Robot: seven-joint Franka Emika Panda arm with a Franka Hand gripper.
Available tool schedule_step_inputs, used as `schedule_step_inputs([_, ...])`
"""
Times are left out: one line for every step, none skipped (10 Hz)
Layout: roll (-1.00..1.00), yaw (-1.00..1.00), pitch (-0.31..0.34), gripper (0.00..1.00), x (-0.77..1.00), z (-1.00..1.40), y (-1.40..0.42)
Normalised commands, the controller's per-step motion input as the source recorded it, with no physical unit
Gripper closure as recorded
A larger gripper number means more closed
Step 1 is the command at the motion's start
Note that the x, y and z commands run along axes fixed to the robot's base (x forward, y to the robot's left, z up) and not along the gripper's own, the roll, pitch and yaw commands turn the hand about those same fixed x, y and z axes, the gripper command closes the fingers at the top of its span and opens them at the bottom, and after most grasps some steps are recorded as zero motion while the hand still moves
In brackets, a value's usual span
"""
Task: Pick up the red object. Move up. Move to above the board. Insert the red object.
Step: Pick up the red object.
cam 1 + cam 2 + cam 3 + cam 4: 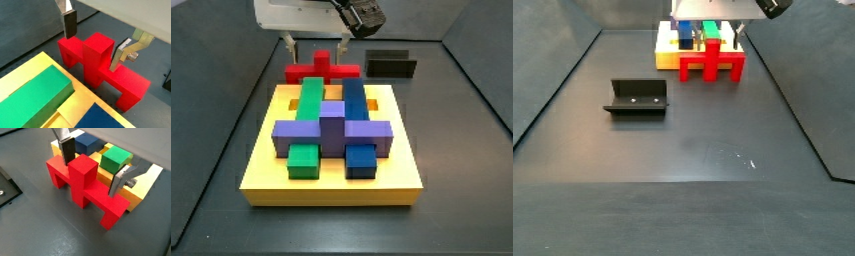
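The gripper (93,170) straddles the red object's (83,185) central stub, jaws wide, gripping nothing.

I am looking into a closed, dark grey enclosure. The floor (673,150) is a flat matte sheet, charcoal throughout, with a few pale specks and scuffs (743,156) towards the near right in a side view. Dark panels rise along both sides and meet the floor at straight seams (553,95). The left wall (211,110) and right wall (481,100) close in towards the back. The light is soft and even and comes from above, leaving a dull sheen on the floor and only faint shadows. The black fixture (636,98) stands on the floor, apart from the walls. The hand (710,40) hangs at the far end of the floor.
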Motion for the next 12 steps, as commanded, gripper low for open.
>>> schedule_step_inputs([0.00, 0.00, 0.000, 1.00, 0.00, 0.00, 0.00])
schedule_step_inputs([0.00, 0.00, 0.000, 1.00, 0.00, 0.00, 0.00])
schedule_step_inputs([0.00, 0.00, 0.000, 1.00, 0.00, 0.00, 0.00])
schedule_step_inputs([0.00, 0.00, 0.000, 1.00, 0.00, 0.00, 0.00])
schedule_step_inputs([0.00, 0.00, 0.000, 1.00, 0.00, 0.00, 0.00])
schedule_step_inputs([0.00, 0.00, 0.000, 1.00, 0.00, 0.00, 0.00])
schedule_step_inputs([0.00, 0.00, 0.000, 1.00, 0.00, 0.00, 0.00])
schedule_step_inputs([0.00, 0.00, 0.000, 1.00, 0.00, 0.00, 0.00])
schedule_step_inputs([0.00, 0.00, 0.000, 1.00, 0.00, 0.00, 0.00])
schedule_step_inputs([0.00, 0.00, 0.000, 1.00, 0.00, 0.00, 0.00])
schedule_step_inputs([0.00, 0.00, 0.000, 1.00, 0.00, 0.00, 0.00])
schedule_step_inputs([0.00, 0.00, 0.000, 1.00, 0.00, 0.00, 0.00])
